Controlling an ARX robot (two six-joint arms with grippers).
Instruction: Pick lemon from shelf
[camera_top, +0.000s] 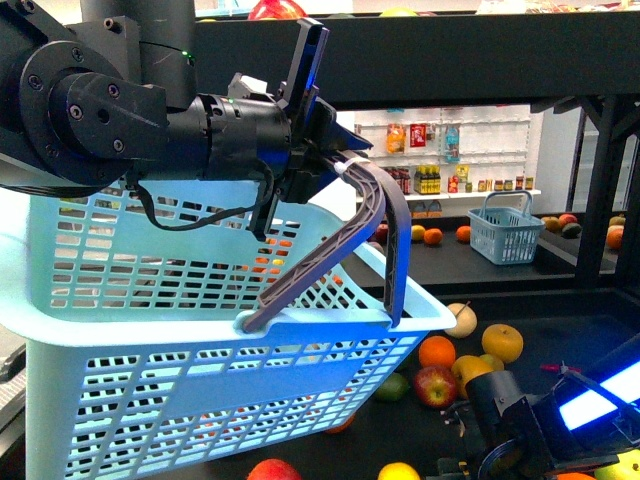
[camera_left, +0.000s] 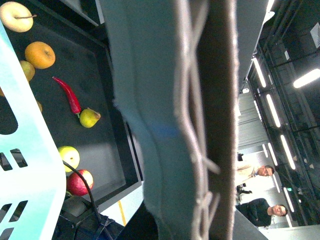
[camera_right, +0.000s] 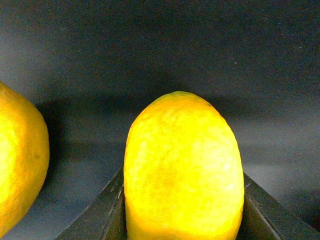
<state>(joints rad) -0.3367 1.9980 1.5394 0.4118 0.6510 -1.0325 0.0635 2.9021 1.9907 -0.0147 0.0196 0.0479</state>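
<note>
Two baskets (camera_top: 200, 330), two lemons (camera_right: 182, 170)

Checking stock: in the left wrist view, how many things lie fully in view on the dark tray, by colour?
Red: 2 (chilli, red apple)
Orange: 1 (orange fruit)
Yellowish: 3 (pale fruit, pear, yellow-green apple)
Total: 6

The left arm (camera_top: 110, 120) is matt black, built of thick round joint housings with small screws set around their faces and a tiny green light near the top. A thin black cable (camera_top: 200, 215) loops beneath its wrist. The left gripper (camera_top: 320, 300) has long, black fingers (camera_top: 385, 215) with a ribbed lattice structure. The right arm (camera_top: 540, 420) is also black, with a bright blue-white lit strip (camera_top: 600, 395) along it.
</note>
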